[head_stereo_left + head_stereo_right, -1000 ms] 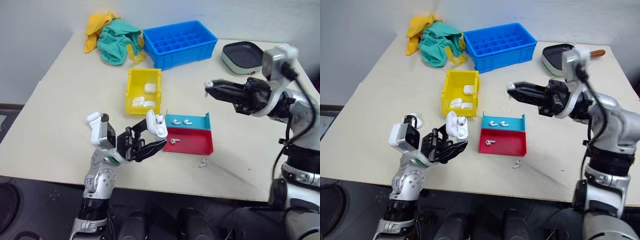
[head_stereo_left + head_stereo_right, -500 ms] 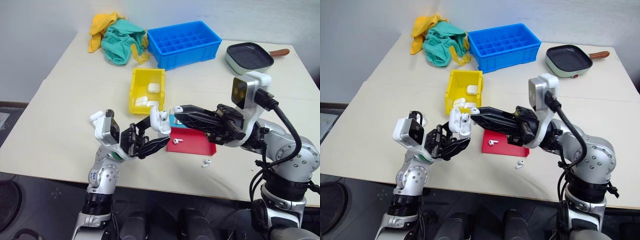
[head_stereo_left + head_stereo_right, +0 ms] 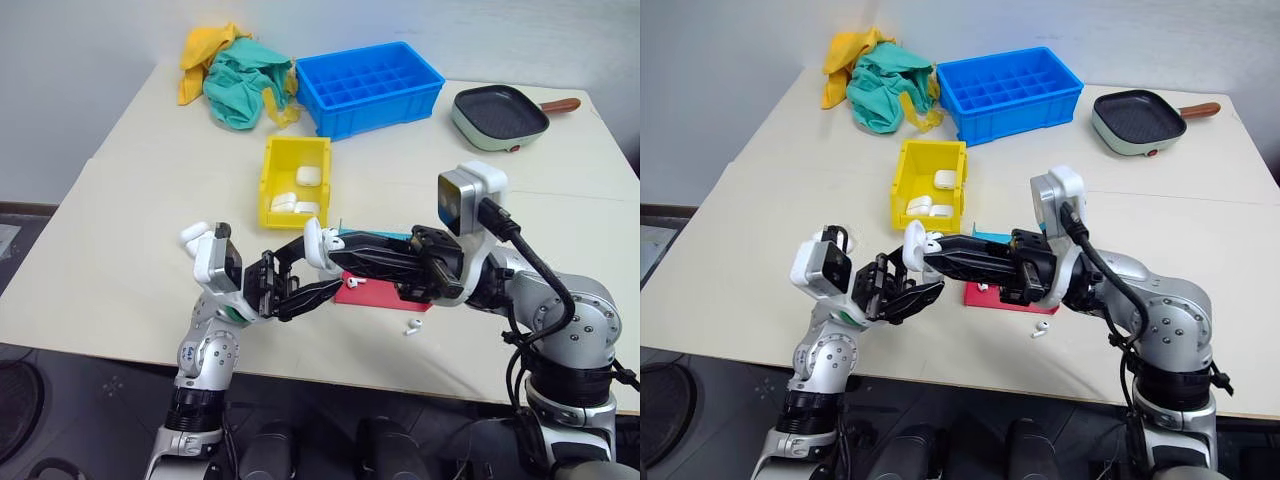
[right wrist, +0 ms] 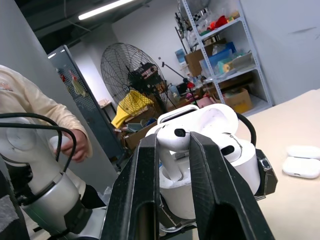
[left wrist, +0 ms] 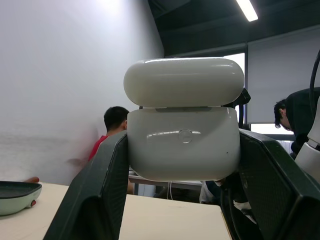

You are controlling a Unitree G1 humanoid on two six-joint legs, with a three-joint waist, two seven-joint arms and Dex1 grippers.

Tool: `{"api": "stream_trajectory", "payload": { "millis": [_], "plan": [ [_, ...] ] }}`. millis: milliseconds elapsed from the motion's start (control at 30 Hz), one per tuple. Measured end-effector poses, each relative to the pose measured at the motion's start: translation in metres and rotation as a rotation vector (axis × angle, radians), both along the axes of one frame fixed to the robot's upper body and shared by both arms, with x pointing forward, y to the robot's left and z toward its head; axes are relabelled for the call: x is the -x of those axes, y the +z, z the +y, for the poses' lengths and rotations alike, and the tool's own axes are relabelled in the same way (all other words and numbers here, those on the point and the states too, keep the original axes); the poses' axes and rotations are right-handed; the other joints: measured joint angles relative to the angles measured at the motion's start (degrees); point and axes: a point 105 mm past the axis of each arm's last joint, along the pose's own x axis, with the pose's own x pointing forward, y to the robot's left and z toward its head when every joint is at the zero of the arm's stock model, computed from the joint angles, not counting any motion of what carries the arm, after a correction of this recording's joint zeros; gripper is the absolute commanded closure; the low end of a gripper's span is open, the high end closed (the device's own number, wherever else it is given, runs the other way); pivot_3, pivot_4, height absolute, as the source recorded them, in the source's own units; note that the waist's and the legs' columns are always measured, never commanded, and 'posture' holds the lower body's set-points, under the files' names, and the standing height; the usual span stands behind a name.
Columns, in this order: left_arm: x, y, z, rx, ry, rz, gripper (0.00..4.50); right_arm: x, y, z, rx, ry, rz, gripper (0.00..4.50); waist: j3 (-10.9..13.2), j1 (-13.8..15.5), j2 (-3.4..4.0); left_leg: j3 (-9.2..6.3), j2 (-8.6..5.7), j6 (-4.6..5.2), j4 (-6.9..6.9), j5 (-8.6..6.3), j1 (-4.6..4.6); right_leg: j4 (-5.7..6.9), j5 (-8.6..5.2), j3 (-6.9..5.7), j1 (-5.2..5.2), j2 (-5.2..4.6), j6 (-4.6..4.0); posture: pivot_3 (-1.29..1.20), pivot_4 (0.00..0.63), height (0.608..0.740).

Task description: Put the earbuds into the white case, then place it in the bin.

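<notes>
While the table (image 3: 120, 200) carries everything else, note that the yellow bin (image 3: 292, 160) near its middle already holds three closed cases, and the case in hand has not yet joined them. Nearer you lies the red-and-blue tray (image 3: 385, 290), with one earbud showing on its red half and a loose earbud (image 3: 408, 327) on the tabletop just beyond its corner.

Observe that the left gripper (image 3: 300, 285) is clamped on the white case (image 3: 312, 245), held above the table's near edge with its lid flipped open. The right gripper (image 4: 175, 145) is pinched on an earbud (image 4: 172, 137), stem down, at the mouth of the case's well; one earbud already sits in the neighbouring well.

Judge the task as roughly midway: seat this second earbud, let it go, shut the lid, then carry the case to the bin.
</notes>
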Motion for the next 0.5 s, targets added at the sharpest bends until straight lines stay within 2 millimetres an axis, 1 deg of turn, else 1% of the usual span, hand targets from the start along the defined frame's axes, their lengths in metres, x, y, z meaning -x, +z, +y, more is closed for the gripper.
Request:
{"api": "stream_trajectory", "payload": {
  "millis": [100,167,200,333,433,500],
  "plan": [
    [-0.001,-0.002,-0.001,-0.005,0.0,0.009,1.72,-0.002,-0.004,-0.001,0.012,-0.023,-0.027,4.09,0.0,0.0,0.0,0.0,0.0,0.0,-0.02,0.0,0.0,-0.02,0.0,0.0,0.0,0.0,0.0,0.0,0.15,0.74],
    [-0.001,-0.004,-0.002,-0.017,0.004,0.011,1.72,-0.002,-0.007,-0.002,0.019,-0.036,-0.052,3.35,0.0,0.0,-0.01,0.0,-0.01,0.0,-0.02,0.0,0.0,-0.04,0.0,-0.01,0.0,0.0,0.0,0.0,0.15,0.74],
    [-0.002,-0.004,-0.001,-0.014,0.008,0.012,1.72,-0.002,-0.008,-0.004,0.023,-0.043,-0.066,3.1,0.0,0.0,0.0,0.0,-0.01,0.0,-0.03,0.0,0.0,-0.06,0.01,-0.01,0.01,0.0,0.01,0.0,0.15,0.74],
    [-0.003,-0.003,0.002,-0.007,0.021,0.011,1.72,-0.006,-0.012,-0.009,0.029,-0.085,-0.102,1.74,0.0,0.0,-0.01,0.0,0.0,0.01,-0.03,0.01,0.0,-0.21,0.02,-0.01,0.02,0.0,0.03,0.0,0.15,0.74],
    [-0.001,-0.002,0.0,-0.009,0.012,0.008,1.72,-0.001,-0.018,-0.014,0.069,-0.079,-0.071,0.67,0.0,0.2,-0.02,-0.01,-0.03,0.04,-0.04,0.02,-0.01,-0.21,0.02,-0.03,0.03,-0.06,0.04,0.0,0.15,0.74],
    [-0.004,-0.005,0.004,-0.045,0.036,0.021,1.72,0.004,-0.02,-0.026,0.106,-0.076,-0.04,0.67,0.0,0.3,-0.03,-0.03,-0.03,0.05,-0.06,0.01,0.0,-0.24,0.03,-0.05,0.07,-0.08,0.06,0.0,0.15,0.74]
  ]
}}
